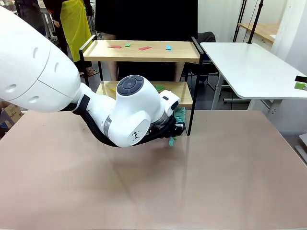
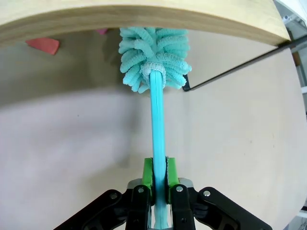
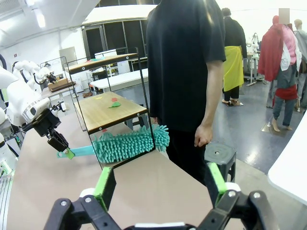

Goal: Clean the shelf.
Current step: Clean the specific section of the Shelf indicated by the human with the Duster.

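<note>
Left gripper (image 2: 159, 171) is clamped tight on the turquoise plastic handle of a fluffy teal microfibre duster (image 2: 154, 57), whose head is poking in beneath the lower board of the two-tier shelf of light wood in a thin black frame (image 1: 144, 51), close by its near right-hand leg! That shelf stands at the far edge of the brown table (image 1: 206, 182), with small red, green and blue scraps (image 1: 145, 48) on its top board and a person in a black shirt (image 3: 184, 62) right behind it. Over on the right, the right gripper (image 3: 160, 182) hangs with its green-padded fingers spread wide, gripping nothing.
</note>
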Tool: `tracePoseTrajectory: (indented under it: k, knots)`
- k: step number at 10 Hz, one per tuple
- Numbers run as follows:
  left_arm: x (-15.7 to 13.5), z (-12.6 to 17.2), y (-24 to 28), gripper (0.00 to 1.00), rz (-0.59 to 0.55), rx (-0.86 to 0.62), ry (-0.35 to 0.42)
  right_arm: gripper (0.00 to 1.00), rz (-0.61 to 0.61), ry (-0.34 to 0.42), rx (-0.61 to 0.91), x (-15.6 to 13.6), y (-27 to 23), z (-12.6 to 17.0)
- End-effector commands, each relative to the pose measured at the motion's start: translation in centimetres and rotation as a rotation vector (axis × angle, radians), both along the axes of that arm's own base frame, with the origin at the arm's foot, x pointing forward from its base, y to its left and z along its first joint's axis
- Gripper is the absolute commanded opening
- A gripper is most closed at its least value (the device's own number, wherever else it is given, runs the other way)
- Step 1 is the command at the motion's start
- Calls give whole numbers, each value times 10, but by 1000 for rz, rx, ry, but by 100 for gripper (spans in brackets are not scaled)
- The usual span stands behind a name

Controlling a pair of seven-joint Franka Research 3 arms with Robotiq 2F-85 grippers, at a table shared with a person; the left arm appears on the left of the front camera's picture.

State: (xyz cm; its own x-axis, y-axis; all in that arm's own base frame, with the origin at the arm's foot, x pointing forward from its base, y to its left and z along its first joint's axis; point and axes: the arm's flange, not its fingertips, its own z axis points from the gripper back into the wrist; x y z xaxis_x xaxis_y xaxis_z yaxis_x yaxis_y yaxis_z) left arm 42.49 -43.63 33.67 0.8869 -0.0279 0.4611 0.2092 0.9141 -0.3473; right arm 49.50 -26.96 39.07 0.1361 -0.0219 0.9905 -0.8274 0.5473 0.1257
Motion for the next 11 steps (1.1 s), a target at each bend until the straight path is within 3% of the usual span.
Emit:
tracePoseTrajectory:
  k: [1,8,11]
  knots:
    - [-3,0,-4,13,-7,-1,1,100,2,-4,-3,1,2,2]
    - [-2,-6,31,13,58,59,118,100,2,-4,-3,1,2,2]
    - [-8,-1,54,13,95,117,130,100,2,-4,-3,1,2,2]
